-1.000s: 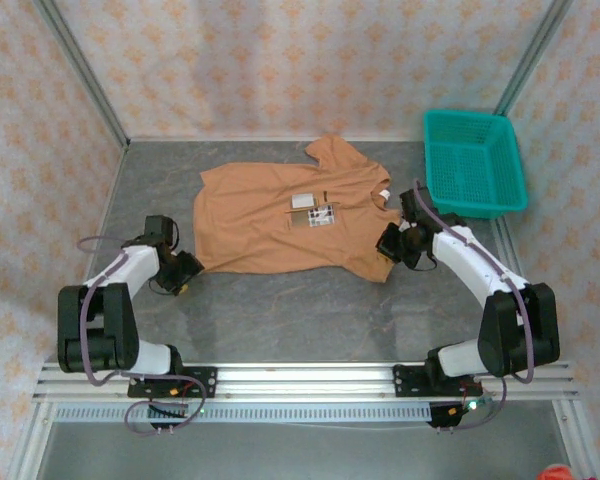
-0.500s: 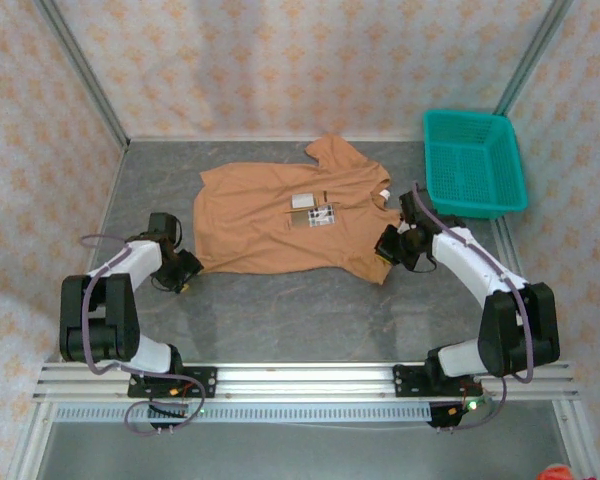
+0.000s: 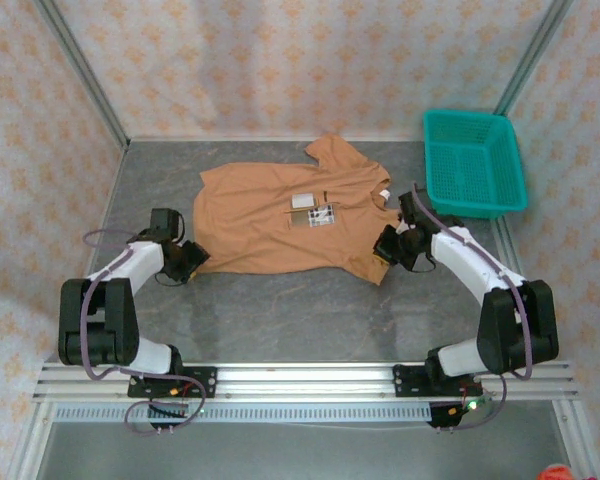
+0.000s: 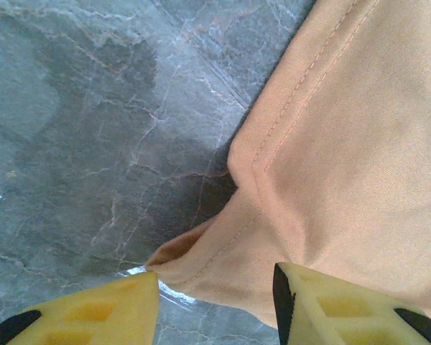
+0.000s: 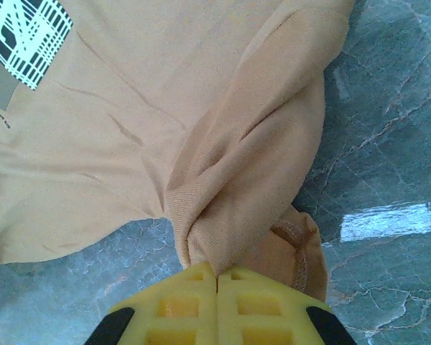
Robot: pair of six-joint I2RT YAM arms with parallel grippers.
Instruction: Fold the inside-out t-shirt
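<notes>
The t-shirt (image 3: 280, 225) lies spread out on the grey worktop (image 3: 310, 310), just left of the teal basket (image 3: 470, 114). The basket stands with its open top up, and inside it I see its own mesh floor. The shirt is orange-brown and mostly flat. A small white label (image 3: 384, 194) sticks out at the edge that faces the basket. A black-and-white patch (image 3: 321, 214) sits near the shirt's middle.

The right pincer (image 5: 217, 277) is close to the basket's near left corner. Its fingers are squeezed together with a bunch of the shirt pinched in them, and the cloth there is wrinkled.

The left pincer (image 4: 215, 287) is at the shirt's near corner, the one farthest from the basket. It is about half open, with that corner's hem between its two yellow fingers.
</notes>
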